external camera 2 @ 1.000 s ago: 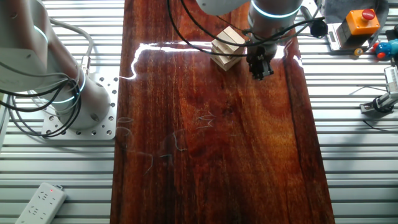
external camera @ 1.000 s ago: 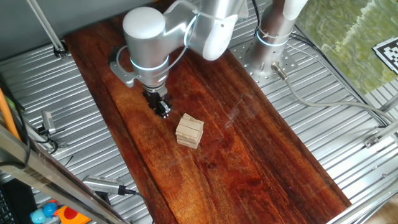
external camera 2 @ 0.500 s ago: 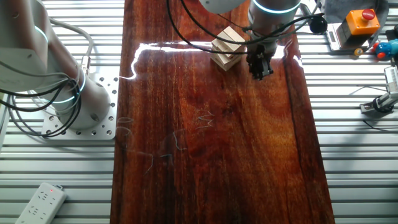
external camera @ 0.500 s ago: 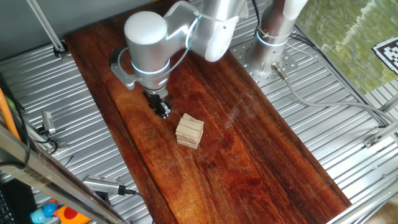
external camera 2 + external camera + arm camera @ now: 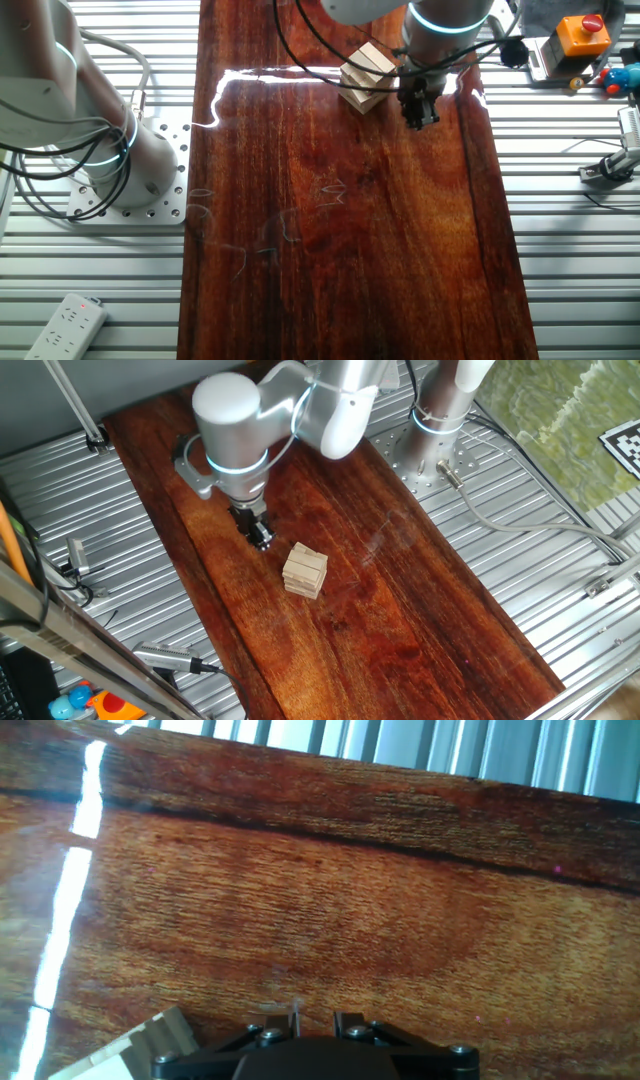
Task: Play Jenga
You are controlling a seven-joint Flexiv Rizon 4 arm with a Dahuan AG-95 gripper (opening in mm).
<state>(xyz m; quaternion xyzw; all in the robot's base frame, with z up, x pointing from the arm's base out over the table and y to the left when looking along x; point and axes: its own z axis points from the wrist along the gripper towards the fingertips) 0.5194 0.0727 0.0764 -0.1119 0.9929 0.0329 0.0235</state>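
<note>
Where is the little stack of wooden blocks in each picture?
One fixed view: the block stack sits left of centre on the dark board, just below and right of the gripper.
The other fixed view: near the top edge, just left of the gripper.
Hand view: only a corner shows at the bottom left.
Shared landmark: the gripper, right beside the stack in every view.

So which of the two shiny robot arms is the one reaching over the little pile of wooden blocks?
The arm with the big rounded joint, hanging above the dark board, its gripper beside the Jenga stack. The other arm sits off the board.
</note>
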